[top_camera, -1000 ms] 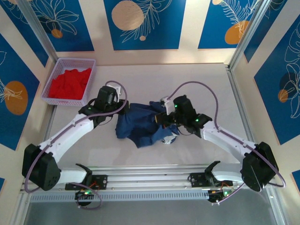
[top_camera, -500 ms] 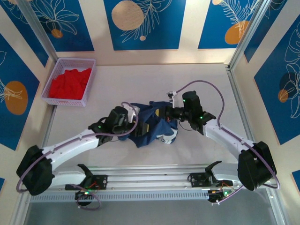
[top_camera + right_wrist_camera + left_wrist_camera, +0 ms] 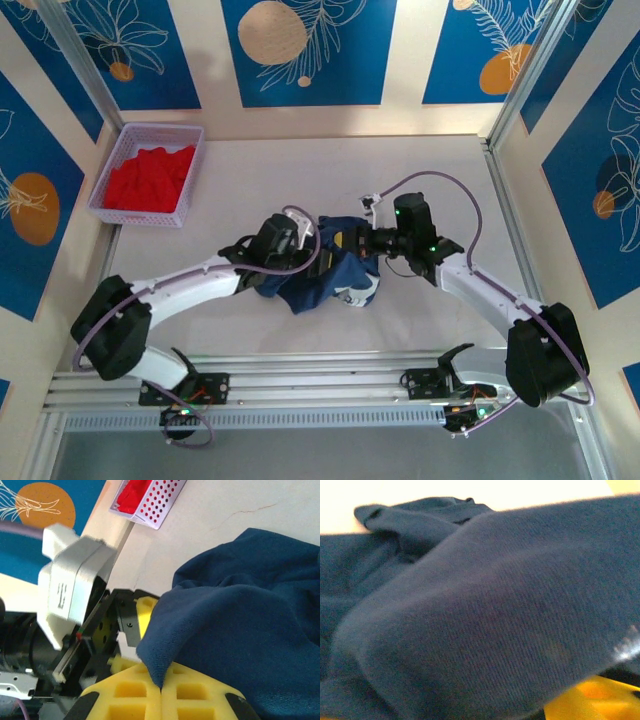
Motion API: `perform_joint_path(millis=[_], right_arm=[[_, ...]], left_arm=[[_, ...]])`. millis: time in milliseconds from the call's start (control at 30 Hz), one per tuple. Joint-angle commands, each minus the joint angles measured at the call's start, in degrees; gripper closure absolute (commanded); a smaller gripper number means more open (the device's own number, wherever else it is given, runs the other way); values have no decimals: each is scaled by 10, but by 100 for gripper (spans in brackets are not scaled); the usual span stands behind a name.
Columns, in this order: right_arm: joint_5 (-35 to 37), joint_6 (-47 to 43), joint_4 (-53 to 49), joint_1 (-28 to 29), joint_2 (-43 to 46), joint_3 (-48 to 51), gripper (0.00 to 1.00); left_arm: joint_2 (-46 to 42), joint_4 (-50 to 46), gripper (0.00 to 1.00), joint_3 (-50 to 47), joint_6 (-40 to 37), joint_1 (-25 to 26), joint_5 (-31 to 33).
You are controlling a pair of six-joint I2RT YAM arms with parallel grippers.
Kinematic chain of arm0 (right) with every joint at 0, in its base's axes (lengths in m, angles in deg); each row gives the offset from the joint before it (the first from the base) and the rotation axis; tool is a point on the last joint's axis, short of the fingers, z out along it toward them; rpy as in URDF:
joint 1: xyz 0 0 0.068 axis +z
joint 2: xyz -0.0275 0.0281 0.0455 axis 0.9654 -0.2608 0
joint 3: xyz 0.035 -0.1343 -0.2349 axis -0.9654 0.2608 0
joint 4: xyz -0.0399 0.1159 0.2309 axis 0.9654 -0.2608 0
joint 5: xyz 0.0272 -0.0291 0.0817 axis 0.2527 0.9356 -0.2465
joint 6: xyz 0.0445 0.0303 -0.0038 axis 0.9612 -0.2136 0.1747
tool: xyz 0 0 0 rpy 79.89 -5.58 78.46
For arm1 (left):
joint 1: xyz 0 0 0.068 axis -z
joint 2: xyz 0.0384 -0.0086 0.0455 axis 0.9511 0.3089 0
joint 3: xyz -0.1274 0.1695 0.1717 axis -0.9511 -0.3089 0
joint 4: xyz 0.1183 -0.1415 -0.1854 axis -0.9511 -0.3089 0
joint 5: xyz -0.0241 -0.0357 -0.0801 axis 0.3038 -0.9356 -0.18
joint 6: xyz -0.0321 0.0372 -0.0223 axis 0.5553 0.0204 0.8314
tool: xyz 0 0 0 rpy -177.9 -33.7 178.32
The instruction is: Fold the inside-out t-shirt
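From above we count one inside-out t-shirt bunched on the table and one basket of red cloth. The left gripper has swung in from the shirt's far-left side a second ago.

Left wrist — navy cloth drapes its yellow pad; the gripper is about half open.

Right wrist — the right gripper pinches a fold.

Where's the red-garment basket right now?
In the top view, the basket sits in the far-left corner of the table, apart from the bunched navy t-shirt.
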State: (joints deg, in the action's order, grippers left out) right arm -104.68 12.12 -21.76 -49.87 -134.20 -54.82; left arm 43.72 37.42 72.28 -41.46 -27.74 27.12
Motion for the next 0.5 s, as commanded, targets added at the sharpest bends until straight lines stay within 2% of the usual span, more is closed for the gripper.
perform_joint_path(millis=[0,133,167,233,300,333,367,400,467], right_arm=[[-41,-40,-29,-11,22,-7,100],[-43,-75,-87,-27,48,-30,100],[-30,-94,-118,-27,55,-45,100],[-14,-129,-169,-29,67,-73,100],[-36,-150,-201,-36,71,-98,100],[-65,-155,-210,-40,71,-109,100],[-93,-156,-214,-43,69,-120,100],[-118,-154,-211,-44,68,-126,100],[-177,-134,-185,-43,67,-135,100]], left_arm=[[28,18,52,34,-30,-16,8],[35,11,87,59,-67,-37,-97],[21,8,93,55,-77,-44,-134],[-18,3,100,43,-91,-67,-208],[-68,2,100,25,-87,-95,-266],[-96,-2,100,19,-80,-110,-273],[-121,-17,100,18,-69,-125,-254],[-138,-39,100,22,-62,-135,-220],[-157,-115,100,48,-63,-145,-105]])
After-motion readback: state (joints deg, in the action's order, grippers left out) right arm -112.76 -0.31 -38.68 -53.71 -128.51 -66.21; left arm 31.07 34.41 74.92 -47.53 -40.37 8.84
